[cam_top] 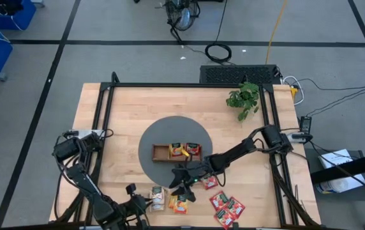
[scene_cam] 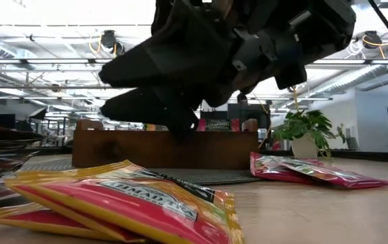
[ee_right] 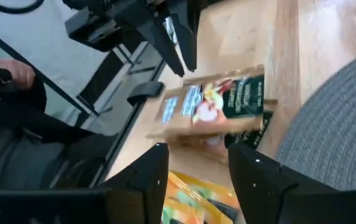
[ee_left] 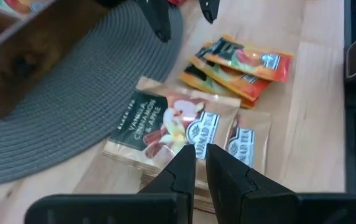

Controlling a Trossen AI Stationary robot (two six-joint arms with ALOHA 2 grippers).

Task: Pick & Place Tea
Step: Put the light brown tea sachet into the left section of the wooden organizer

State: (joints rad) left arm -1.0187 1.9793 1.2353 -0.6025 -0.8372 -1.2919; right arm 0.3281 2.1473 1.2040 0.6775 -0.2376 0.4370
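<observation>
Pale wood fills the worktop [cam_top: 125, 108] I am steering over, a round grey mat [cam_top: 149, 137] at its centre and a long wooden tray [cam_top: 161, 153] lying across the mat. At the near left edge my left tool [cam_top: 149, 203] hangs beside the beige-white tea sachets [cam_top: 158, 198], its two fingers [ee_left: 179, 171] nearly together with only a slim gap and nothing between them; from its own wrist camera the top sachet reads "Vanilla, Cinnamon & Apple". Just right of that stack lie the orange sachets [cam_top: 180, 204], overlapped, on bare wood at the mat's near rim. My right tool [cam_top: 181, 182] hovers above them, its fingers [ee_right: 147, 177] spread apart and empty, with orange packets directly below in the right wrist view. In the tray, the left compartment sits bare, while sachets [cam_top: 186, 151] stand in the middle and right ones. Overlapping red sachets rest under the right arm, touching the mat's edge. Further right, the red sachets [cam_top: 227, 207] spread in a loose cluster near the front edge. A small potted plant [cam_top: 244, 98] stands at the far right corner. In the right wrist view a person's hand [ee_right: 13, 71] shows beyond the worktop.
</observation>
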